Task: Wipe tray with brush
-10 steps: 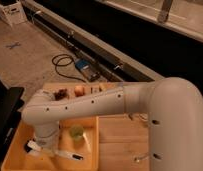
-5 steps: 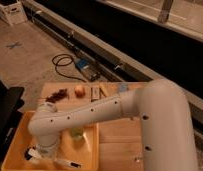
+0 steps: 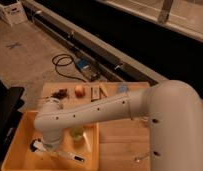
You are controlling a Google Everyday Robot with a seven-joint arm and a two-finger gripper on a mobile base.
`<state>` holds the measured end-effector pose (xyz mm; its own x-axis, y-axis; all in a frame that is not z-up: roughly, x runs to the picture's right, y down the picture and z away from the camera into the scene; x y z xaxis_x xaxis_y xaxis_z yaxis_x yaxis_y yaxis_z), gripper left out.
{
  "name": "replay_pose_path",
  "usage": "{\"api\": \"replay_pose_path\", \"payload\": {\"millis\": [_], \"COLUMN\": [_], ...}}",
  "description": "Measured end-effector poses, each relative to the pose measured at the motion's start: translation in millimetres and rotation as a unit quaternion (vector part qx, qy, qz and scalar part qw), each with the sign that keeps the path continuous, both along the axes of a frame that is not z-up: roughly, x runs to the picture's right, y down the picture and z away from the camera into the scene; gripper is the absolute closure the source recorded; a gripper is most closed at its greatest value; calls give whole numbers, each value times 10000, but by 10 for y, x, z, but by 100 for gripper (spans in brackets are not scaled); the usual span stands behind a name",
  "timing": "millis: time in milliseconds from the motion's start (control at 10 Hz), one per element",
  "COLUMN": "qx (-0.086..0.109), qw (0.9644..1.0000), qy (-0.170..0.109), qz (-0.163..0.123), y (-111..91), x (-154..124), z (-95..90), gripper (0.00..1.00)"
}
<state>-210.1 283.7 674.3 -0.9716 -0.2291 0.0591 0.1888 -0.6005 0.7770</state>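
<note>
From my seat the arm (image 3: 110, 107) reads as smooth white plastic with a soft sheen, dotted with small dark holes. Its gripper (image 3: 41, 146) sits low inside the tray (image 3: 17, 145), which looks like glossy yellow plastic with smooth walls. The brush (image 3: 70, 155) handle looks like pale, smooth plastic. The tabletop (image 3: 120, 135) is light wood, matt, with faint grain. The floor (image 3: 30, 55) behind is rough, dull concrete.

Arm (image 3: 95, 112) swung lower over tray (image 3: 17, 150); end effector (image 3: 39, 146) now deeper inside, near brush (image 3: 70, 156).
</note>
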Motion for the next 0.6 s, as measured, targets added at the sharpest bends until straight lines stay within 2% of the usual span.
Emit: {"api": "replay_pose_path", "payload": {"millis": [100, 400, 600], "qx": [53, 144, 30], "qw": [10000, 9986, 9969], "qy": [-71, -503, -733], "qz": [-6, -102, -276], "y": [-63, -79, 36], "x": [-40, -440, -712], "z": [64, 135, 139], "gripper": [100, 100, 100]}}
